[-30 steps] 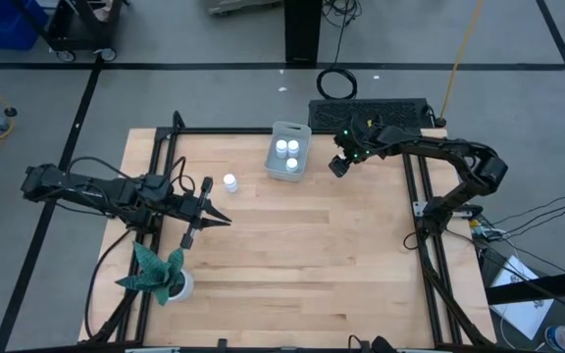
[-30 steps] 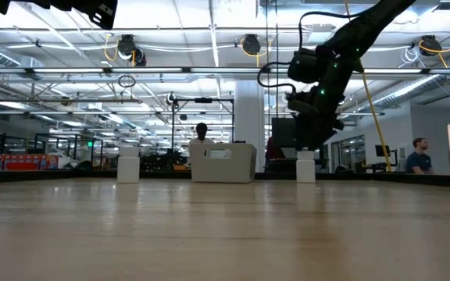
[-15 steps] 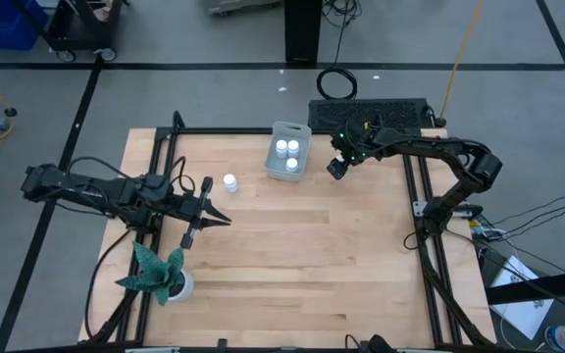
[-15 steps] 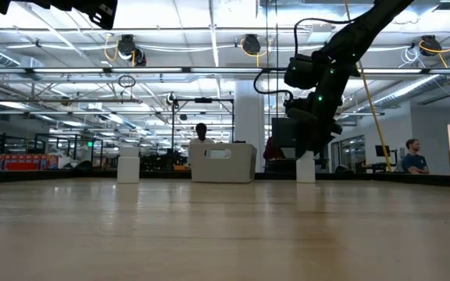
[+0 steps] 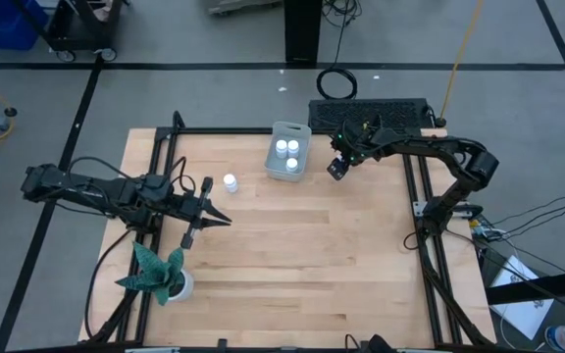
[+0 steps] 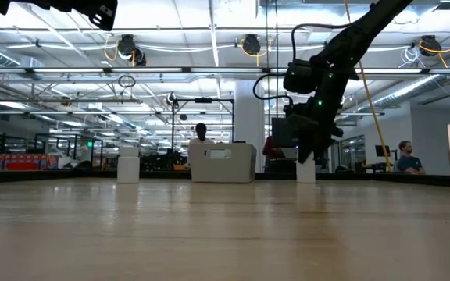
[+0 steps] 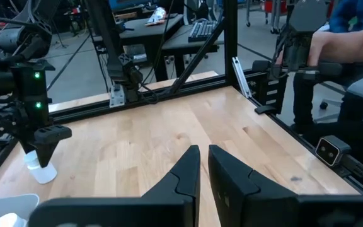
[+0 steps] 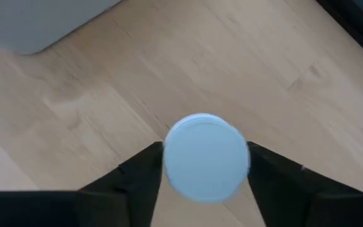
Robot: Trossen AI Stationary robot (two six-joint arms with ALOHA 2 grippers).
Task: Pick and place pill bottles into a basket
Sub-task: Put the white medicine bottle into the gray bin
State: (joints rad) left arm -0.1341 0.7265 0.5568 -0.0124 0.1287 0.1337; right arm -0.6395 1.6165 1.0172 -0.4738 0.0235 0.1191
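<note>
The right gripper (image 5: pixel 336 170) is in the upper middle of the high view, just to the right of the basket (image 5: pixel 274 163), and it points down to the desk (image 5: pixel 302 245). In the right wrist view its two dark fingers (image 8: pixel 137 180) stand on both sides of a pill bottle (image 8: pixel 205 157), very close to the white cap or touching it; I cannot tell if the jaws already press the bottle. The bottle stands upright on the wood. In the low view the same gripper (image 6: pixel 308 152) hangs over this bottle (image 6: pixel 305 169) at the right of the centre.

The basket is near the upper edge of the desk, at the middle of the high view. Three pill bottles (image 5: pixel 282 148) are visible inside it, with white caps up. One more pill bottle (image 5: pixel 231 182) stands alone on the desk to the left of the basket, apart from it.

The left gripper (image 5: pixel 207 204) is at the left middle of the high view, high above the wood and well apart from the lone bottle. In the left wrist view its jaws are narrow, the fingers (image 7: pixel 188 170) almost together, and they hold nothing.

A green plant (image 5: pixel 159 270) in a white pot stands in the lower left of the high view. A black ridged box (image 5: pixel 371 110) lies behind the upper edge of the desk
</note>
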